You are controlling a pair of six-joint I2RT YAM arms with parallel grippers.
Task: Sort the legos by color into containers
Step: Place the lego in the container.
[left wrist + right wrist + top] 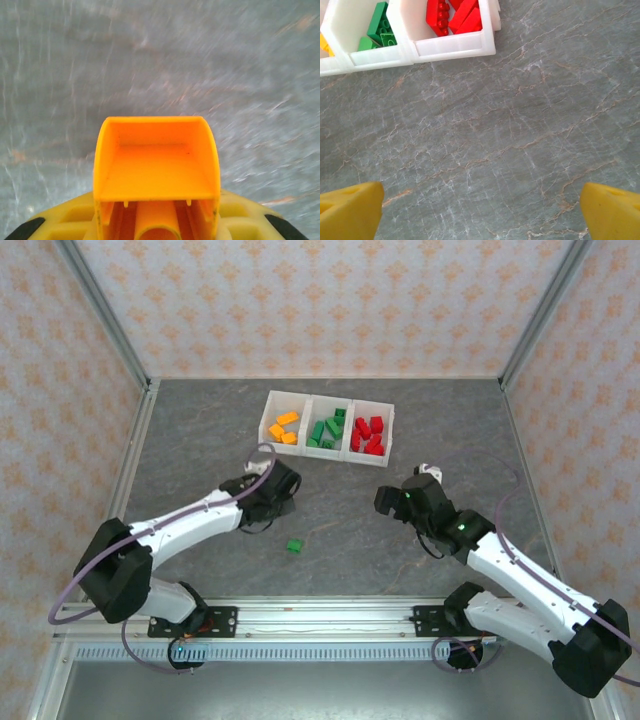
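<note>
From above, your tray (320, 451) sits toward the far side of the table (200, 440), neatly loaded: orange legos (285, 427) in the left compartment, green legos (328, 428) in the middle, red legos (368, 435) on the right. One loose green lego (294, 546) lies on the bare table between your two arms, well short of the tray. Your left gripper (272, 495) is in front of the tray's left end, your right gripper (392, 502) in front of its right end. Over to the left wrist: your left gripper (157, 220) is pinching an orange lego (157, 165), hollow underside facing the camera, blurred table beyond. Right wrist now: your right gripper (480, 212) is spread wide, nothing between its yellow fingers (350, 210), bare table below, and the tray (455, 47) lies ahead at upper left, red legos (455, 17) and green legos (377, 27) inside.
</note>
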